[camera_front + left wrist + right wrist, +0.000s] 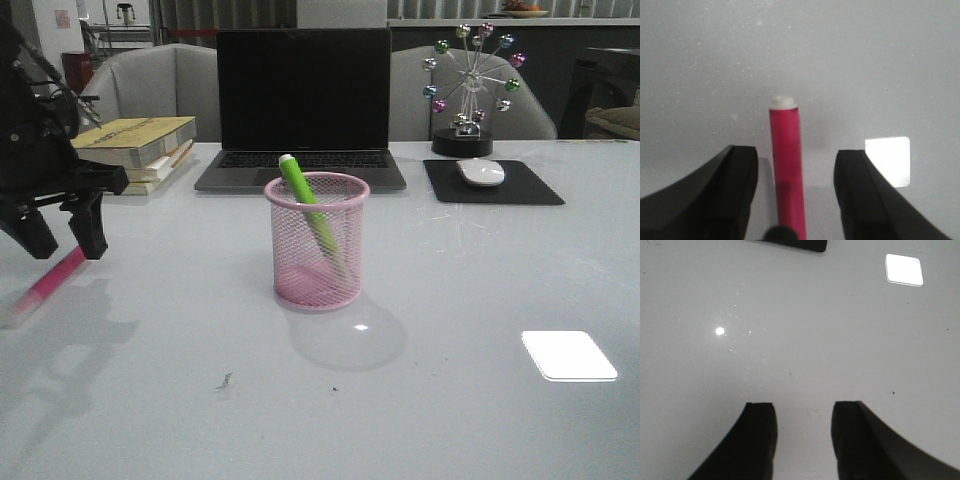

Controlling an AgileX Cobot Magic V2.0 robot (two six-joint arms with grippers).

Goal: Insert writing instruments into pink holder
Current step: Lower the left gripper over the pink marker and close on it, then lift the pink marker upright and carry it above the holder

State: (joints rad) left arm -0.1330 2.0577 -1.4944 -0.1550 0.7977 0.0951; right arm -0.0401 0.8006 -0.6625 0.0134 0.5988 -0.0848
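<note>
One green marker [312, 215] leans inside the single pink holder [317, 242]; one pink marker [786, 170] lies on the counter [450, 300] between the left gripper [795, 195]'s parted jaws; right gripper [802, 440] jaws apart, empty

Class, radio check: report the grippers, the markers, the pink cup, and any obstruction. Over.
Left gripper open, straddling pink marker on table. Right gripper open, empty. Green marker already in pink cup. Nothing in the way.

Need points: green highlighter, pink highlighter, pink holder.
green highlighter [300, 187]: front view, upper body above the rim.
pink highlighter [786, 150]: left wrist view, mid barrel.
pink holder [285, 185]: front view, rolled top rim, left side.
</note>
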